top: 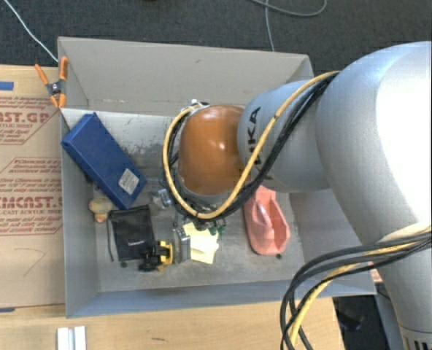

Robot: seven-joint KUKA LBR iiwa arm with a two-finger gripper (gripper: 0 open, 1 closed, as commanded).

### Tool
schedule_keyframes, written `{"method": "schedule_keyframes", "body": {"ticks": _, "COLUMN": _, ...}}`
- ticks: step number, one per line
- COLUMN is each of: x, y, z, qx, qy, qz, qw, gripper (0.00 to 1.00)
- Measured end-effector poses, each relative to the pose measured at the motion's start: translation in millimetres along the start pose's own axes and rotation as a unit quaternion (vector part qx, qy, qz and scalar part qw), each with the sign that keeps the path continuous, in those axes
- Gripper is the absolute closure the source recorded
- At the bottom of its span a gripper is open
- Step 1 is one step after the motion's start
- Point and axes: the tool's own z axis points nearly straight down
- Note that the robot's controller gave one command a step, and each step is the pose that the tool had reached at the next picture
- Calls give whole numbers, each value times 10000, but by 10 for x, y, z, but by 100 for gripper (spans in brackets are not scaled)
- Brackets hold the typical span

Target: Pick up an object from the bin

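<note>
**Gripper (182,232) low in the grey metal bin (179,68), at a pale yellow object (203,245) near the floor's 6 o'clock side.**

You look down on the arm's orange wrist cover (209,150), which hides most of the gripper beneath it. You cannot tell how far the gripper is open, nor whether it has hold of anything. The pale yellow object lies just at the gripper's 6 o'clock, close against it. The bin also contains a blue box (103,159) lying askew at 10 o'clock and a small beige item (99,208) at 9 o'clock. A black object (132,233) sits at 8 o'clock with a yellow-and-black piece (160,254) at its lower right corner. A pink object (265,223) lies at 4 o'clock, apart from the others.
</note>
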Motion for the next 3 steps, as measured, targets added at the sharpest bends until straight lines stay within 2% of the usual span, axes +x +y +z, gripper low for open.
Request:
{"method": "schedule_keyframes", "body": {"ticks": 1, "x": 742, "y": -197, "z": -11, "qx": -6, "qy": -2, "qz": 1070, "qw": 9943, "gripper": 0}}
{"method": "schedule_keyframes", "body": {"ticks": 2, "x": 582, "y": -522, "z": -21, "qx": -1, "qy": 6, "qz": -535, "qw": 9986, "gripper": 0}}
{"method": "schedule_keyframes", "body": {"ticks": 3, "x": 552, "y": -579, "z": -24, "qx": -2, "qy": -1, "qz": -715, "qw": 9974, "gripper": 0}}
